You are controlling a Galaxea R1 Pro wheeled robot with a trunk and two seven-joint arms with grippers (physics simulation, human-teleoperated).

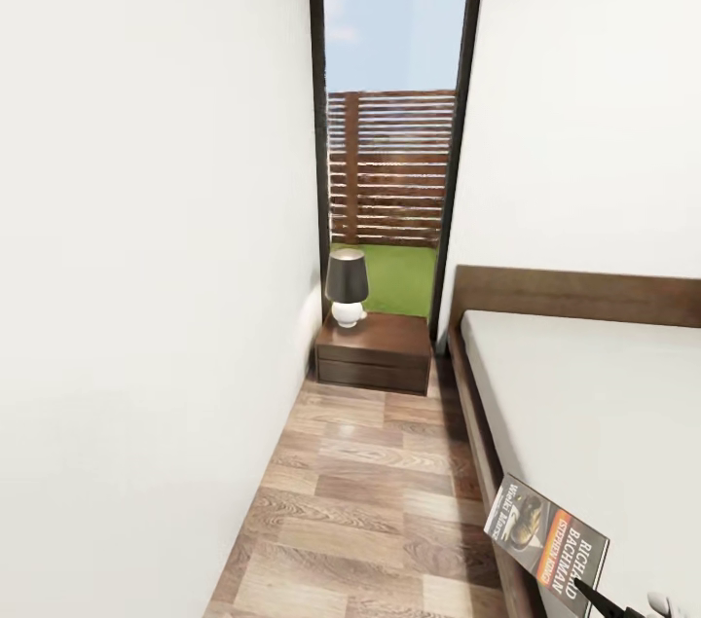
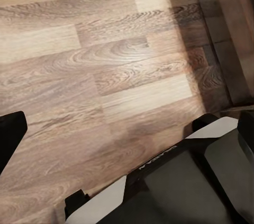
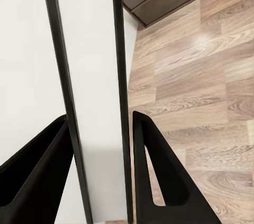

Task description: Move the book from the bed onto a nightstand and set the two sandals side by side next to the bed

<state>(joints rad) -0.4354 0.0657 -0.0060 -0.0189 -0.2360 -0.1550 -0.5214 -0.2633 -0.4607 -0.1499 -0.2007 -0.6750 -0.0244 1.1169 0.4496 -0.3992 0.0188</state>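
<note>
A: From the head view, how far along?
B: The book (image 1: 546,543) is held up over the bed (image 1: 594,404) edge, not yet on the nightstand (image 1: 376,351). I'd say mid-carry; sandals remain.
A: Left wrist?
B: Floor (image 2: 95,65) and bed frame; its jaws are wide open and empty.
A: Right wrist?
B: The right gripper (image 3: 100,173) has its fingers closed against the book's edge.

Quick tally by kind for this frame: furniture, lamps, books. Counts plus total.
Furniture: 2, the small dark brown two-drawer nightstand and the low bed with pale mattress and brown headboard.
Lamps: 1, the table lamp with dark shade and white base on the nightstand.
Books: 1, the dark paperback with an orange band, held in the right gripper.
Total: 4
</note>
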